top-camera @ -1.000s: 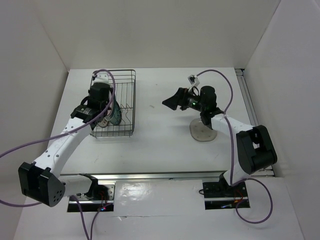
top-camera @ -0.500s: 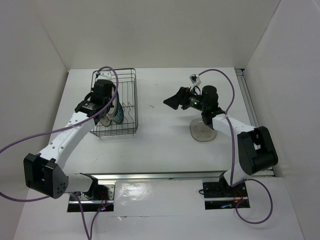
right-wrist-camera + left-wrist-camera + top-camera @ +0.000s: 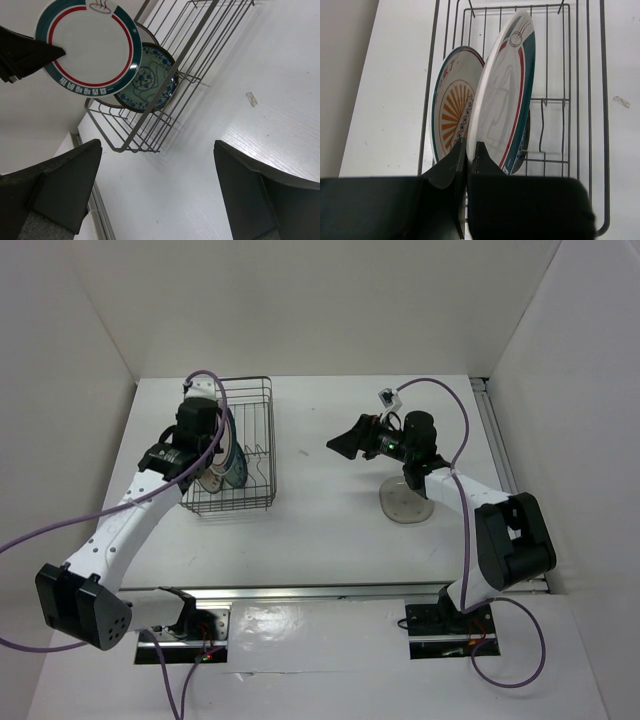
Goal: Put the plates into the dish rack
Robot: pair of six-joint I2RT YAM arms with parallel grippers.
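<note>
Jaws on the left gripper (image 3: 470, 145): shut tight on the top rim of a teal-rimmed plate (image 3: 505, 95), white with a red ring, gripped edge-on and nearly upright. Jaws on the right gripper (image 3: 157, 145): spread wide, gripping nothing, hanging above bare counter (image 3: 320, 520) well apart from the rack.

Outward from the left pinch: just beside the held plate, on one face, the sunburst plate (image 3: 451, 107), standing in the dish rack (image 3: 270, 440). On the other face, low down and mostly hidden, the blue patterned plate (image 3: 150, 80), also standing in the rack. Seen from the right wrist: high up, most of the held disc above the top rail. Cannot tell whether its lower edge sits between prongs yet. Further out, flat on the counter under the right arm, the clear greyish plate (image 3: 402, 510), not yet loaded.

Step in hand, by the look of it: lowering the teal-rimmed plate into a slot at the near end of the rack, crowded by two neighbours.

Risks from here:
- Thin hold on the rim only, so could pivot or slip if nudged.
- Little room either side, so could clip the sunburst plate and topple it.
- If let go before seating between prongs, could lean onto the others or roll.
- Light wire rack, so might skid under a sideways push.
- Later, flat clear plate probably hard to get under.
</note>
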